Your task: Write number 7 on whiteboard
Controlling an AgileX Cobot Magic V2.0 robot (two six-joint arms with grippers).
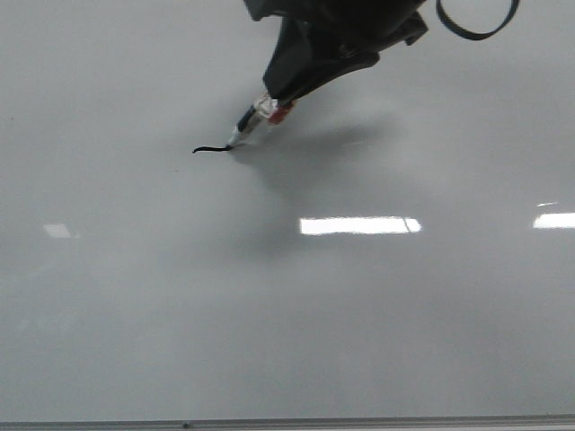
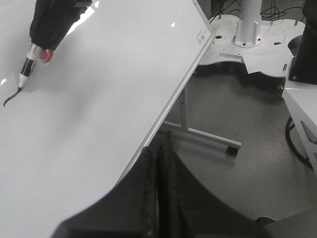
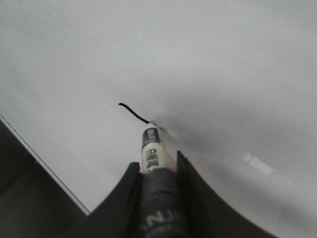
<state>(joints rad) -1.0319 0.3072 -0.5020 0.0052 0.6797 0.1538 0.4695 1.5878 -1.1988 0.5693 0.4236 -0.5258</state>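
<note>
The right gripper (image 3: 157, 171) is clamped on a marker (image 1: 254, 119) whose tip touches the whiteboard (image 1: 287, 314) at the end of a short wavy black stroke, the start of the number 7 (image 1: 211, 149). The left gripper (image 2: 159, 198) sits closed and empty, off the board's edge.

Shiny, smooth whiteboard (image 1: 135, 296) with bright light spots and a thin grey metal edge strip (image 1: 359, 420). Black, dull-looking plastic right gripper (image 3: 157, 171). Glossy paper-like label on the marker (image 3: 152, 148). Thin black ink stroke (image 1: 211, 149).
</note>
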